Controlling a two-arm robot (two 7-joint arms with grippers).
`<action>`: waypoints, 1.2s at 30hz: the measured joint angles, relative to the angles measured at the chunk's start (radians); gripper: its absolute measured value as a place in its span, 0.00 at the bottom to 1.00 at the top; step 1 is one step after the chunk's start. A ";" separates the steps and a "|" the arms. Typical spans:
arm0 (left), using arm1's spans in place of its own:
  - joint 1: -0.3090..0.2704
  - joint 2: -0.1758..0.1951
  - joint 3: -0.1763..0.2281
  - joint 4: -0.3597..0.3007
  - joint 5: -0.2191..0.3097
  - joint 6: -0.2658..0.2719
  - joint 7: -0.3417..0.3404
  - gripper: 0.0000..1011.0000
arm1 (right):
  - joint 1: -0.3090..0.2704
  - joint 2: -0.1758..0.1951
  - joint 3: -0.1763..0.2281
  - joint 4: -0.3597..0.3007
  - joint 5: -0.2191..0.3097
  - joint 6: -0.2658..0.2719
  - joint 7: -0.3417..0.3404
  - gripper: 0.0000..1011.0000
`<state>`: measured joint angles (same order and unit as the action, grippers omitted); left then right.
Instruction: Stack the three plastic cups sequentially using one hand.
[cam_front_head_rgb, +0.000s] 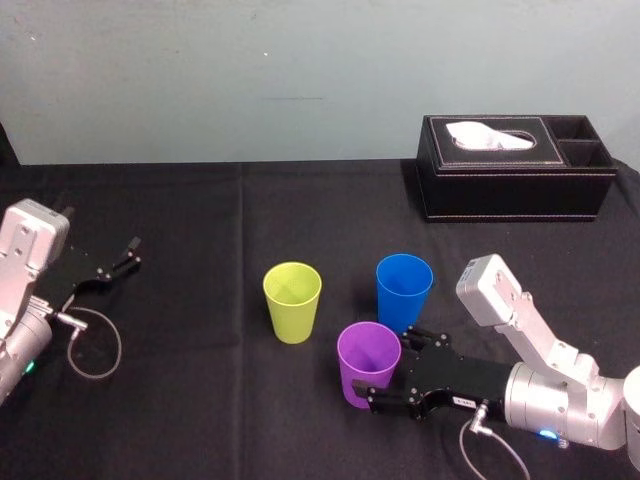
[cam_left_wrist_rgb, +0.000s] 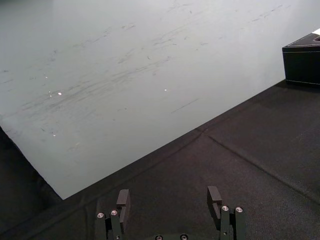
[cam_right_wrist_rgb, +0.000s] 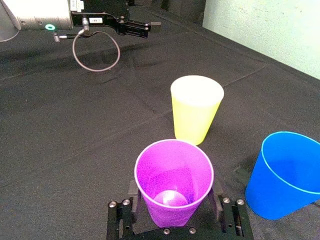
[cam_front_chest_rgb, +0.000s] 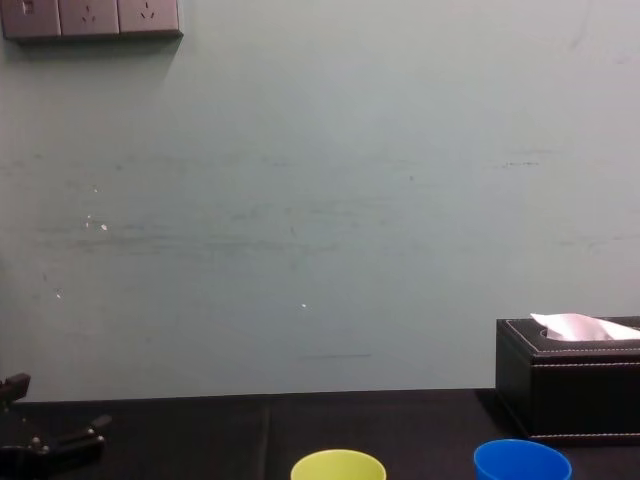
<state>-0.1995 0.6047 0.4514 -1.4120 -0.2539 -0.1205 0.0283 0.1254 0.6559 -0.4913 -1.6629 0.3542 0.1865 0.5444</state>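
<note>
Purple cup (cam_front_head_rgb: 368, 365) stands upright on the black cloth (cam_front_head_rgb: 200, 420), nearest the robot. The blue cup (cam_front_head_rgb: 404, 290) is just beyond it, the yellow-green cup (cam_front_head_rgb: 292, 300) to its left. All three are apart, none nested.

Right gripper (cam_front_head_rgb: 385, 368) is low at the purple cup, one finger on each side of the lower wall. A thin gap seems to show either side, so the jaws look spread and nothing is gripped.

Left gripper (cam_front_head_rgb: 128, 254) is parked at the far left, fingers apart, holding nothing.

Step, as I judge it: first pickup, grasp not yet made. Next: close gently, lift clear, carry over a neighbour's mouth, lower straight in.
</note>
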 joint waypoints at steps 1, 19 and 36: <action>0.000 0.000 0.000 0.000 0.000 0.000 0.000 1.00 | 0.000 0.000 0.000 0.000 0.000 0.000 0.000 0.84; 0.000 0.000 0.000 0.000 0.000 0.000 0.000 1.00 | -0.001 0.001 0.000 -0.001 0.000 -0.001 0.001 0.71; 0.000 0.000 0.000 0.000 0.000 0.000 0.000 1.00 | -0.020 0.013 0.025 -0.036 0.010 0.000 -0.009 0.71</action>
<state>-0.1995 0.6047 0.4514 -1.4120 -0.2539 -0.1205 0.0283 0.1050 0.6689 -0.4665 -1.6988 0.3644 0.1867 0.5353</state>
